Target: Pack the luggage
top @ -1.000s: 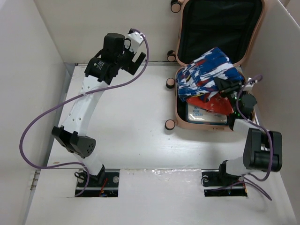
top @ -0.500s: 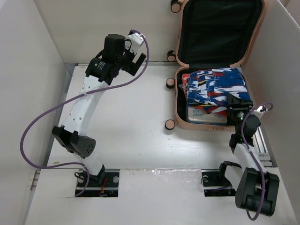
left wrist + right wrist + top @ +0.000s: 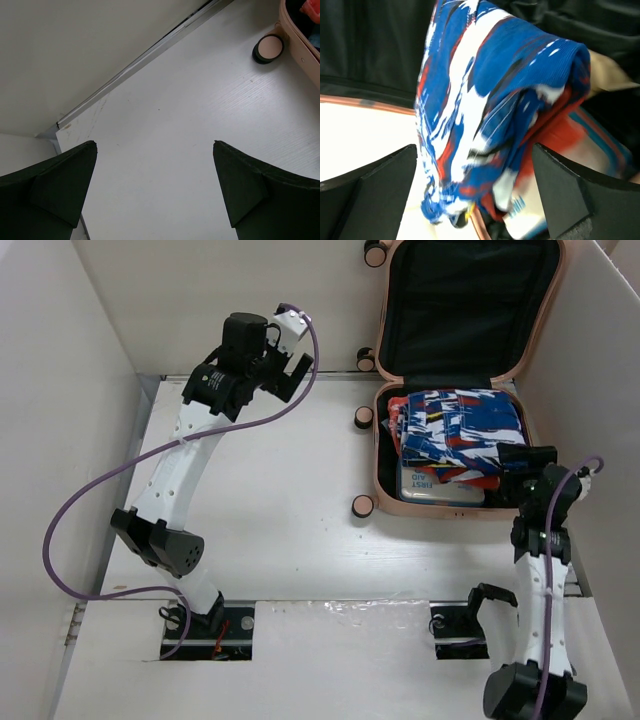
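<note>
The luggage (image 3: 378,465) lies open at the back right, a peach-pink shell whose black-lined lid (image 3: 462,300) leans on the back wall. In its base a folded blue, white and red cloth (image 3: 460,425) rests on a first-aid box (image 3: 430,483). My right gripper (image 3: 527,458) hovers open at the base's near right corner. In the right wrist view the cloth (image 3: 485,90) lies inside the luggage rim (image 3: 365,102) in front of that gripper (image 3: 474,146), untouched by either finger. My left gripper (image 3: 288,370) is raised near the back wall, open and empty (image 3: 155,142).
White walls close the table on the left (image 3: 60,410), the back and the right (image 3: 600,370). Luggage wheels (image 3: 362,506) stick out on the case's left side, and one wheel (image 3: 268,47) shows in the left wrist view. A purple cable (image 3: 90,500) loops off the left arm.
My right gripper has opened and let go of the cloth, then pulled back toward the near right. The cloth has settled flat in the luggage. The left arm has not moved.
</note>
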`<state>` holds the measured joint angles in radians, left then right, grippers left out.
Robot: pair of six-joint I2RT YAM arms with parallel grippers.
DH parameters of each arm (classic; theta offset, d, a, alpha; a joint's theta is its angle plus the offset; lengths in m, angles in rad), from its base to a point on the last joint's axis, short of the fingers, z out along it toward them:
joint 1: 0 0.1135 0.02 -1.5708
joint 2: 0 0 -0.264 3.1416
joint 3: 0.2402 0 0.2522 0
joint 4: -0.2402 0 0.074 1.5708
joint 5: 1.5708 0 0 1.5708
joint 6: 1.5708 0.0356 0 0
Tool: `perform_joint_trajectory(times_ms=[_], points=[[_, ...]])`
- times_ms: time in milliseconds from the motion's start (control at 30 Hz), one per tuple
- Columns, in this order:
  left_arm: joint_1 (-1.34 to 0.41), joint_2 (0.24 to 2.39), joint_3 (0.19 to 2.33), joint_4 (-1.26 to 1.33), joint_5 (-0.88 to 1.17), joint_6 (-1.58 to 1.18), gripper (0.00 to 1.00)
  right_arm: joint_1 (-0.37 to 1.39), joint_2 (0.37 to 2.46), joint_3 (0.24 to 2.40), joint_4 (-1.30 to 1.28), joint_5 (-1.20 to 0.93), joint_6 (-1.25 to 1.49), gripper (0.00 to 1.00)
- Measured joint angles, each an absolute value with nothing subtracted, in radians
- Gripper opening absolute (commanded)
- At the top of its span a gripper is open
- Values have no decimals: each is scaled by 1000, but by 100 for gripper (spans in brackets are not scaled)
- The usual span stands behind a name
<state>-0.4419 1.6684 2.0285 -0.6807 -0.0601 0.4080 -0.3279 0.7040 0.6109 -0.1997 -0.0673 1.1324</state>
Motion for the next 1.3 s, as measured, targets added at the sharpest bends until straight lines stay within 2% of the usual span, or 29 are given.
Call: perform_joint_trajectory(times_ms=[167,200,267,367,533,633,833,1067,1300], points=[[-442,1668,2025,-681,-54,408,100,-328,599,743,-443,33,989,94],[-442,1668,2022,-680,-52,408,100,-328,580,754,-447,49,948,100],[-442,1668,2013,-680,-41,401,100,-328,568,761,-400,40,846,100],[-441,1669,1993,-680,-6,384,99,-312,733,837,-321,-21,647,100],[-458,1670,1935,-673,33,357,99,-154,1317,1311,-362,-62,300,100],[-490,1671,1873,-655,46,344,99,-50,1512,1420,-365,-56,175,98],[-547,1730,1818,-618,72,290,96,49,1663,1420,-402,-1,57,96],[-605,1877,1825,-537,89,203,95,55,1692,1446,-403,43,2,99],[-675,2119,1990,-480,139,97,94,-24,1700,1604,-543,34,-57,99]])
